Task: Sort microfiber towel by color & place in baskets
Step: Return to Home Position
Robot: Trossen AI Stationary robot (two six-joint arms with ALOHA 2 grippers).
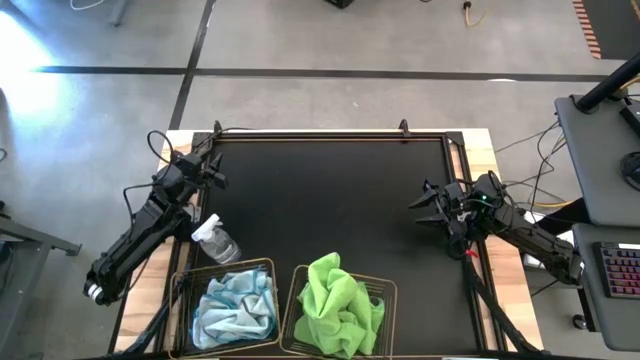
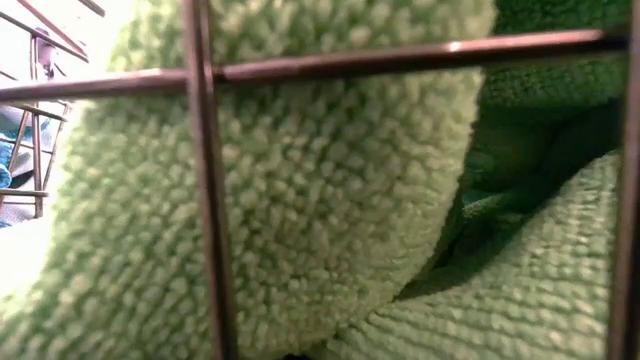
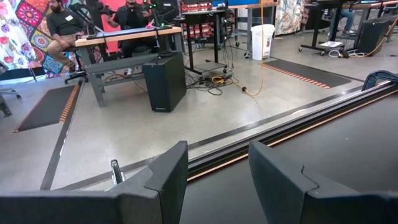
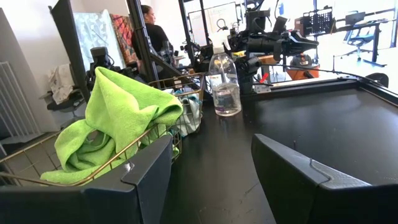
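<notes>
The left gripper [image 1: 214, 171] hangs over the black mat's [image 1: 330, 190] far-left corner, its fingers [image 3: 165, 183] apart and holding nothing. Nearer stands a clear plastic spray bottle [image 1: 217, 242], just beside the left wire-mesh basket [image 1: 226, 266], which holds crumpled pale blue microfiber towels [image 1: 235, 310]. The right basket [image 1: 388, 292] holds heaped lime green towels [image 1: 338, 305], their nubby loops pressed against its thin bronze wires. At the mat's right edge hovers the right gripper [image 1: 419, 205], fingers [image 4: 140, 177] spread.

A black mat [image 1: 330, 195] is covering the wooden table [image 1: 482, 142]. The left basket [image 1: 226, 265] and right basket [image 1: 386, 290] are sitting side by side on the mat. A bottle [image 1: 216, 241] is standing just beside the left basket.
</notes>
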